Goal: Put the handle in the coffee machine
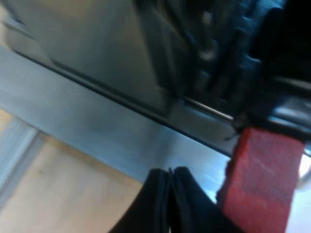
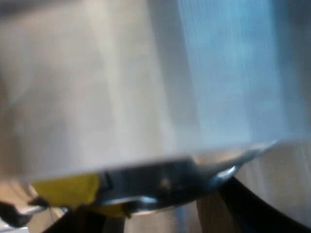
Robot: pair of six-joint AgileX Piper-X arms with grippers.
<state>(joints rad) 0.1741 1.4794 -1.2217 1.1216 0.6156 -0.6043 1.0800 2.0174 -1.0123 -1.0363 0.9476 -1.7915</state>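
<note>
my left tool (image 1: 170, 204) pressed shut, empty; red handle end (image 1: 262, 179) beside it, at espresso machine (image 1: 97, 58) | right tool (image 2: 160, 221): I cannot tell

Pale wooden tabletop (image 1: 63, 194); espresso machine (image 1: 92, 63) steel base rests directly on it.

The left pincer (image 1: 170, 173) is formed of two smooth black fingers (image 1: 195, 206), tapered to rounded tips, with a thin seam seen between them.
</note>
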